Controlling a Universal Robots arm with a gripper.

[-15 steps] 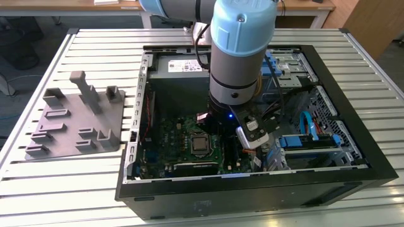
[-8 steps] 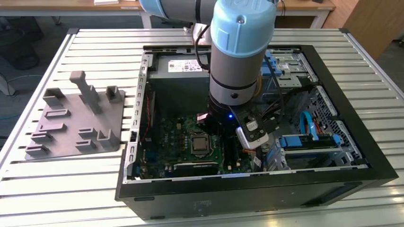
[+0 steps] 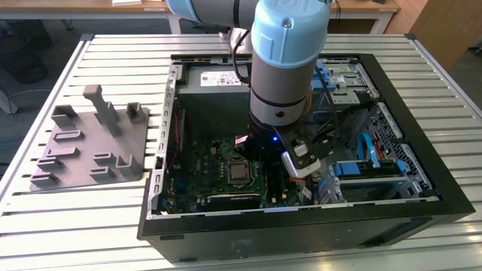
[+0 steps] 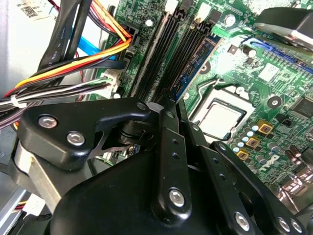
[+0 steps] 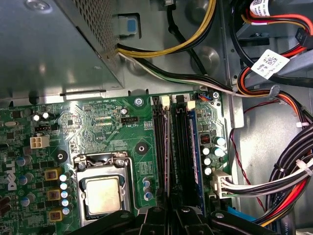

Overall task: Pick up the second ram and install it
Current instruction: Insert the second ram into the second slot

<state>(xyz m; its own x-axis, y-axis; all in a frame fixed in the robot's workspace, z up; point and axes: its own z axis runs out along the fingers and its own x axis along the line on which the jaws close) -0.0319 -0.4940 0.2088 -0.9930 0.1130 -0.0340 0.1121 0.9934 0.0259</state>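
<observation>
My gripper [image 3: 295, 179] reaches down inside the open computer case [image 3: 421, 186], over the memory slots of the green motherboard [image 5: 98, 122]. In both wrist views its black fingers [image 4: 166, 147] stand close together, in line with one slot. The second ram [image 5: 167, 156] shows edge-on as a thin pale strip in that slot, running into the gripper [image 5: 168, 211], which is shut on it. Another stick with a blue-green edge [image 5: 196, 147] sits in a slot two places over, also seen in the second wrist view [image 4: 195, 63].
The grey fixture plate [image 3: 90, 141] with upright blocks lies on the slatted table at the exterior view's left. The processor socket [image 5: 102, 196] lies beside the slots. Cable bundles [image 5: 283, 181] and a metal power supply box [image 5: 49, 44] crowd the case.
</observation>
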